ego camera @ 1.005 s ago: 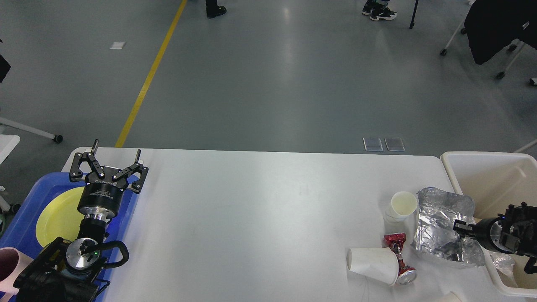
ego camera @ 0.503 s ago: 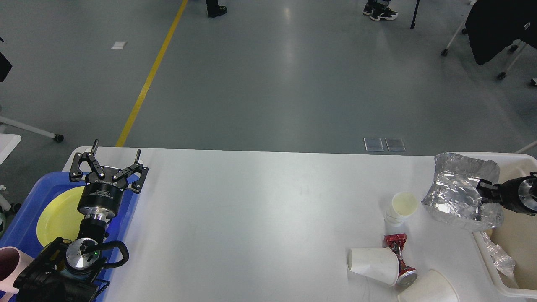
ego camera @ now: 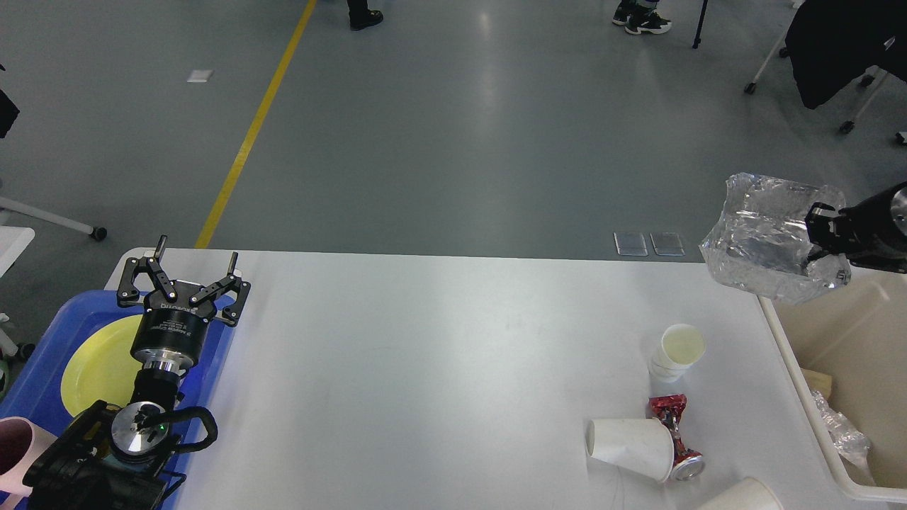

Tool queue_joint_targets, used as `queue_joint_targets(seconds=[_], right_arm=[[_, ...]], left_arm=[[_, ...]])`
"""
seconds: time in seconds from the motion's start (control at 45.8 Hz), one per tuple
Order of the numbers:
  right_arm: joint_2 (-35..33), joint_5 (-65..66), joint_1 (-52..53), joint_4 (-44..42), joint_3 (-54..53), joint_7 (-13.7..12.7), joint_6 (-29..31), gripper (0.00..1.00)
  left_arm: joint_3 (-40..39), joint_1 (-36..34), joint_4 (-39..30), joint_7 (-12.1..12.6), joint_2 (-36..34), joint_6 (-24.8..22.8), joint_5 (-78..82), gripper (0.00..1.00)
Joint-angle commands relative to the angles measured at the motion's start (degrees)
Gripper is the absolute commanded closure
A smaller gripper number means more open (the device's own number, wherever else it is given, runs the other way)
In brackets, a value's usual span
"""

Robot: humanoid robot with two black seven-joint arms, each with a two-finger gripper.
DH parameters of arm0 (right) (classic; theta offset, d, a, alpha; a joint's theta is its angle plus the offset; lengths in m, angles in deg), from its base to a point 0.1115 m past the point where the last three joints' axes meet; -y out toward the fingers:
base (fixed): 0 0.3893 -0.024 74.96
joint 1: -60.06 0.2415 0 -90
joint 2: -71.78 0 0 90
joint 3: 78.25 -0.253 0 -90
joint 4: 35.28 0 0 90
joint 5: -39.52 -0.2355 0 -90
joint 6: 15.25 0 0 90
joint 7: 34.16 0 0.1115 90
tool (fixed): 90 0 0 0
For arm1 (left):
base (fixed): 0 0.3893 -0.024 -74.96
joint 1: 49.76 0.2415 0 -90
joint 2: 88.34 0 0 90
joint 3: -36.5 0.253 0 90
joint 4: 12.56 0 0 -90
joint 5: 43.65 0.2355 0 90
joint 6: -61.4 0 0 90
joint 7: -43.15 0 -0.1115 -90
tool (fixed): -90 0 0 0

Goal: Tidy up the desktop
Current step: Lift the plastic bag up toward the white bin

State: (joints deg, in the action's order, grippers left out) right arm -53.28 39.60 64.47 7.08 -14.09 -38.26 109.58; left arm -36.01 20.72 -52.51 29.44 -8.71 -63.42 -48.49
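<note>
From the head view, the desktop (ego camera: 439, 368) fills the lower half of the frame, from about 8 o'clock across to 4 o'clock.

At 8 o'clock the left gripper (ego camera: 195, 261) hangs over the far-left corner with its two fingers spread wide apart and nothing between them. Beneath that arm sits a blue tray (ego camera: 42, 368) holding a yellow plate (ego camera: 96, 372). A pink cup (ego camera: 15, 443) shows at the frame's left edge, at 8 o'clock.

At 3 o'clock the right gripper (ego camera: 815, 230) is pinching a crumpled sheet of clear plastic (ego camera: 769, 248), held up clear of the desktop and just over the far corner of a cream bin (ego camera: 801, 397) that stands beside the desktop's right edge. Some clear plastic wrap (ego camera: 840, 428) lies inside the bin.

Toward 5 o'clock, an upright paper cup (ego camera: 679, 350) stands on the desktop. Nearer the bottom edge a second paper cup (ego camera: 631, 439) lies on its side, touching a crushed red can (ego camera: 677, 435). A third cup (ego camera: 744, 494) is cut off by the bottom edge.
</note>
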Motion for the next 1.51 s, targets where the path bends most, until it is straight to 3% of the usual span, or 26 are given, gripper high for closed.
queue_joint_targets(seconds=[0.0,0.131,0.328,0.699,1.027,1.246,1.486], right_arm=[[0.4,0.1,11.5,7.1,3.3,-1.3,4.2,1.00],[1.8,0.4,23.7,17.0,8.3,-1.3,5.4,1.00],[9.4,0.0,40.7,32.1,14.3,-1.3,6.6,1.00],[11.1,-5.5,58.2,46.2,12.8,-1.3,9.7,1.00],[10.5,-5.8,54.6,45.7,15.4,-1.2,5.3,1.00],[2.4,-5.6,46.8,44.3,16.3,-1.3,-3.8,1.00],[-3.3,-5.5,27.0,26.0,16.2,-1.3,-6.2,1.00]], left_arm=[[0.0,0.0,0.0,0.0,0.0,-0.1,0.0,0.04],[0.0,0.0,0.0,0.0,0.0,0.0,0.0,0.04],[0.0,0.0,0.0,0.0,0.0,0.0,0.0,0.04],[0.0,0.0,0.0,0.0,0.0,0.0,0.0,0.04],[0.0,0.0,0.0,0.0,0.0,0.0,0.0,0.04],[0.0,0.0,0.0,0.0,0.0,0.0,0.0,0.04],[0.0,0.0,0.0,0.0,0.0,0.0,0.0,0.04]])
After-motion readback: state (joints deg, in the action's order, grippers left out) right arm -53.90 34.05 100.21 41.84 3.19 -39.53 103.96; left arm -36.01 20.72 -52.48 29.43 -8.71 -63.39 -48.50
